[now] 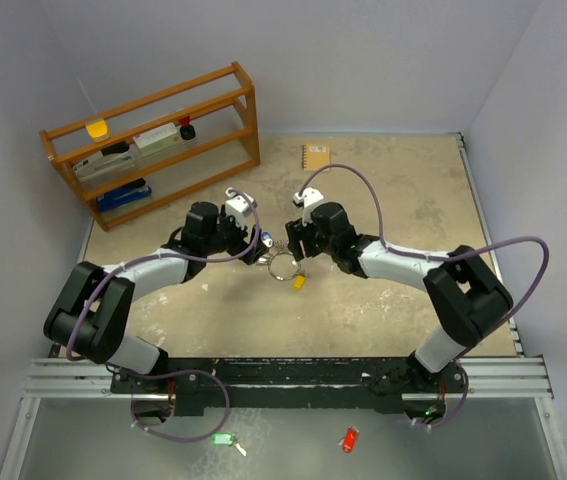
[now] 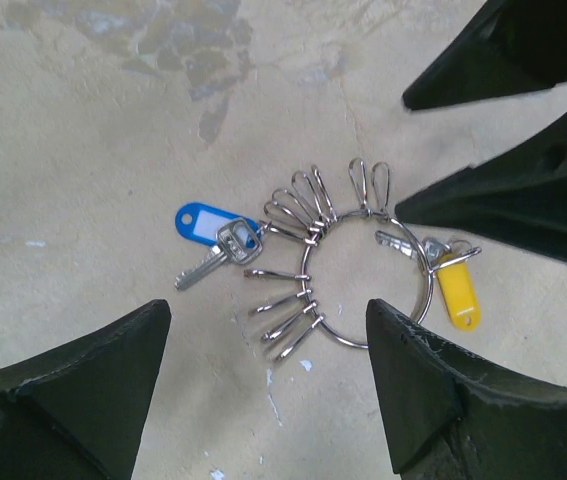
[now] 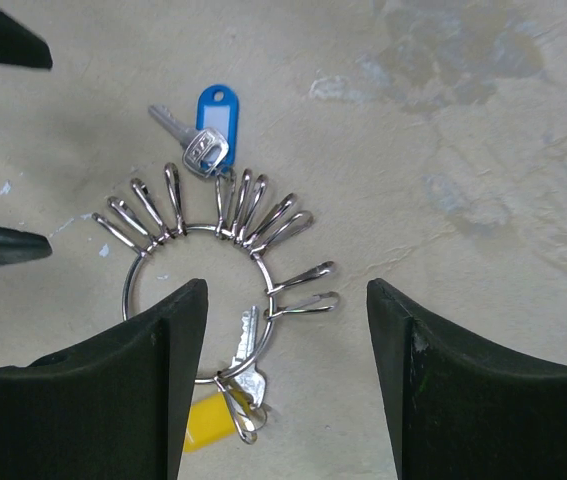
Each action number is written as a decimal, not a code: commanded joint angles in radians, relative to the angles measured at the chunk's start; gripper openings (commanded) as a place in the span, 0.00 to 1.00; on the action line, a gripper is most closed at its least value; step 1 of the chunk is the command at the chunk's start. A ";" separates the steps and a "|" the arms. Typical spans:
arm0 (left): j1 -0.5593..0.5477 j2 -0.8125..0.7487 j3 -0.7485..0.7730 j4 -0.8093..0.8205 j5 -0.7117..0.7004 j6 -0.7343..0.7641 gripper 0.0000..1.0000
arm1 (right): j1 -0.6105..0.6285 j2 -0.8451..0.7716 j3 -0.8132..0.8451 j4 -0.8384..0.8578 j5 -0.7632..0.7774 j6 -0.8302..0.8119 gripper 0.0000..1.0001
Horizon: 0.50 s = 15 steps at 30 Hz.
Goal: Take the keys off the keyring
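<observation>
The keyring (image 1: 281,264) lies flat on the table between both grippers, a silver wire ring (image 2: 348,343) carrying several empty wire clips. A blue tag (image 2: 201,222) with a silver key (image 2: 208,262) hangs on one side. A yellow tag (image 2: 458,292) with another silver key (image 2: 398,243) hangs on the other. My left gripper (image 2: 268,310) is open above the ring's clip side, holding nothing. My right gripper (image 3: 285,290) is open above the ring (image 3: 263,265), near the yellow tag (image 3: 208,420) and its key (image 3: 246,350). The blue tag (image 3: 215,108) lies beyond.
A wooden shelf rack (image 1: 153,140) with small items stands at the back left. An orange notebook (image 1: 316,155) lies at the back. A green tag (image 1: 223,438) and a red tag (image 1: 348,440) lie below the arms' base rail. The two grippers' fingers are close together.
</observation>
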 commanded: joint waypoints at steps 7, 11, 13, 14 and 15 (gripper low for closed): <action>-0.046 0.026 0.031 -0.043 -0.077 -0.014 0.74 | -0.001 -0.229 -0.006 -0.046 0.258 -0.034 0.71; -0.089 0.088 0.040 0.002 -0.082 -0.063 0.66 | 0.000 -0.312 -0.026 -0.041 0.298 -0.036 0.71; -0.118 0.123 0.049 0.025 -0.083 -0.080 0.65 | -0.001 -0.340 -0.032 -0.041 0.305 -0.041 0.71; -0.134 0.139 0.056 0.031 -0.086 -0.085 0.64 | -0.001 -0.350 -0.032 -0.042 0.307 -0.043 0.71; -0.151 0.156 0.063 0.034 -0.100 -0.085 0.64 | 0.000 -0.358 -0.034 -0.044 0.308 -0.046 0.71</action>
